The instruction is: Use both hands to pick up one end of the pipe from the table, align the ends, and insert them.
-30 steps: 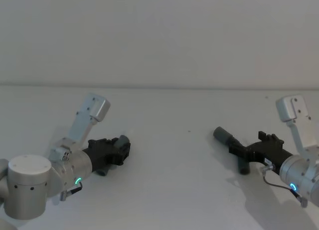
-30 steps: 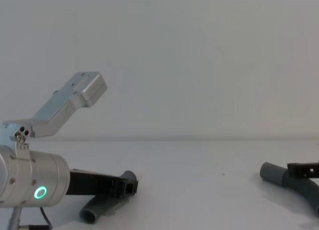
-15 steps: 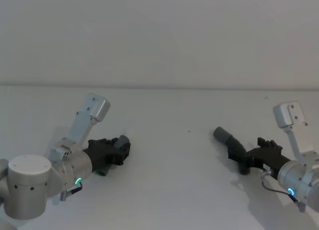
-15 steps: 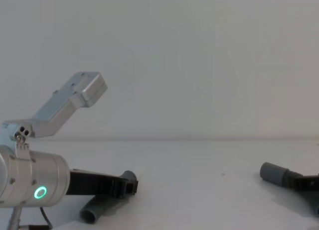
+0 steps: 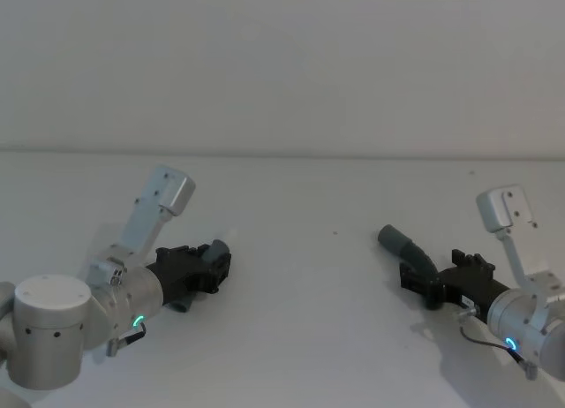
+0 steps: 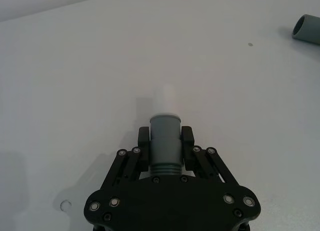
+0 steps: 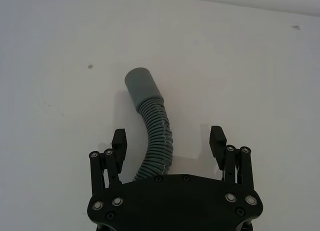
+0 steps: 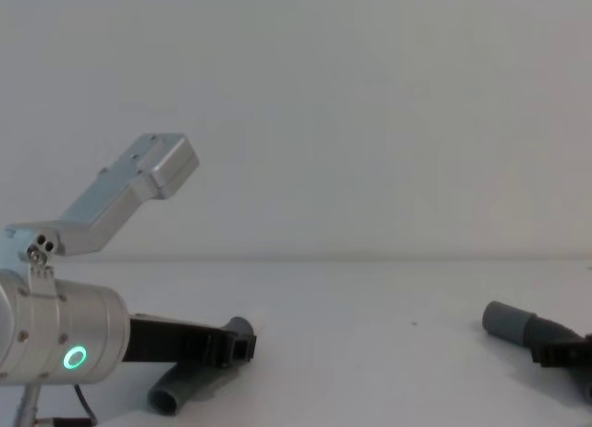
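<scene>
On the white table [image 5: 300, 275] my left gripper [image 5: 217, 265] is shut on the smooth grey cuff of one pipe piece [image 6: 165, 138], whose pale whitish tip points forward. The rest of that piece [image 8: 180, 390] trails under the gripper [image 8: 237, 347] down to the table. The other pipe piece [image 5: 415, 256], ribbed and curved, lies on the table at the right, its cuff [image 7: 141, 86] pointing away. My right gripper [image 7: 168, 139] is open, low over the table, with one finger on each side of the ribbed part [image 7: 157, 141], not touching it.
The far cuff of the right pipe piece [image 6: 306, 28] appears at the edge of the left wrist view. Bare white table lies between the two pieces. A plain white wall [image 5: 282, 64] stands behind the table.
My right gripper has come down and turned, so its open fingers now straddle the ribbed hose. The left arm and its pipe piece have not moved.
</scene>
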Robot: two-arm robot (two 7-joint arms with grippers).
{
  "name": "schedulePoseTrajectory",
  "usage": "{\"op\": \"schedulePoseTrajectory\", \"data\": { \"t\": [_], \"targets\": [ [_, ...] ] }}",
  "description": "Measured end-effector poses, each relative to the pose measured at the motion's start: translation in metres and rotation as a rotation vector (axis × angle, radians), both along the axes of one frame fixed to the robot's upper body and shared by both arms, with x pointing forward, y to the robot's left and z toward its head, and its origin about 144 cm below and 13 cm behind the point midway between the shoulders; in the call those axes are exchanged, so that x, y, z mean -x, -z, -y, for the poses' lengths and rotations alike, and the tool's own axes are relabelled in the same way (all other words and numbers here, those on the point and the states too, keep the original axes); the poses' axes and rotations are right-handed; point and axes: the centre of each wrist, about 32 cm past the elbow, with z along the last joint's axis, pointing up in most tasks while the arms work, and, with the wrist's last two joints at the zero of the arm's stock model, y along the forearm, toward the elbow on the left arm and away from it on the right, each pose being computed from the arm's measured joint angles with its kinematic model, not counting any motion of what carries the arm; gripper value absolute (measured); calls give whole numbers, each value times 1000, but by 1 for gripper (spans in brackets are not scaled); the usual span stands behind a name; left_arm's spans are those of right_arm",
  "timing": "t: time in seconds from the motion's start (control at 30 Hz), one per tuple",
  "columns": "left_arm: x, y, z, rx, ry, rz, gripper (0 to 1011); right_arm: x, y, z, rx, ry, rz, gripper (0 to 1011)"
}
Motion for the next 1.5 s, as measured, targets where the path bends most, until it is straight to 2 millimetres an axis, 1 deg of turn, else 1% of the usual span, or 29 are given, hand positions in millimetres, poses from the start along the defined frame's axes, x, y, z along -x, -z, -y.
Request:
{"op": "schedulePoseTrajectory", "data": {
  "t": [0.33, 0.43, 0.47, 0.57, 0.6, 0.7, 0.77, 0.8, 0.83, 0.87, 0.93, 0.97, 1.07, 1.13, 1.17, 1.2, 1.33, 1.5],
  "targets": [
    [0, 0, 0, 0, 0, 0, 356, -1, 2, -1, 1, -5, -10, 1002],
    [0, 0, 0, 0, 0, 0, 356, -2, 2, -1, 1, -7, -12, 969],
    [0, 0, 0, 0, 0, 0, 356, -2, 2, -1, 1, -7, -12, 932],
    [0, 0, 0, 0, 0, 0, 356, -2, 3, -1, 1, -8, -13, 882],
    [0, 0, 0, 0, 0, 0, 356, -2, 3, -1, 1, -8, -13, 827],
    [0, 0, 0, 0, 0, 0, 356, -2, 3, -1, 1, -8, -14, 750],
    [0, 0, 0, 0, 0, 0, 356, -2, 3, -1, 1, -9, -15, 670],
    [0, 0, 0, 0, 0, 0, 356, -2, 3, -1, 1, -9, -15, 655],
    [0, 0, 0, 0, 0, 0, 356, -2, 3, -1, 1, -9, -15, 612],
    [0, 0, 0, 0, 0, 0, 356, -2, 3, -1, 1, -9, -15, 600],
    [0, 0, 0, 0, 0, 0, 356, -2, 3, -1, 1, -9, -15, 544],
    [0, 0, 0, 0, 0, 0, 356, -2, 3, -1, 1, -9, -15, 494],
    [0, 0, 0, 0, 0, 0, 356, -3, 3, -1, 1, -9, -15, 407],
    [0, 0, 0, 0, 0, 0, 356, -3, 3, -2, 1, -10, -15, 324],
    [0, 0, 0, 0, 0, 0, 356, -3, 3, -2, 1, -10, -14, 308],
    [0, 0, 0, 0, 0, 0, 356, -3, 3, -2, 1, -10, -14, 262],
    [0, 0, 0, 0, 0, 0, 356, -3, 3, -2, 1, -10, -14, 194],
    [0, 0, 0, 0, 0, 0, 356, -3, 3, -2, 1, -10, -14, 169]
  ]
}}
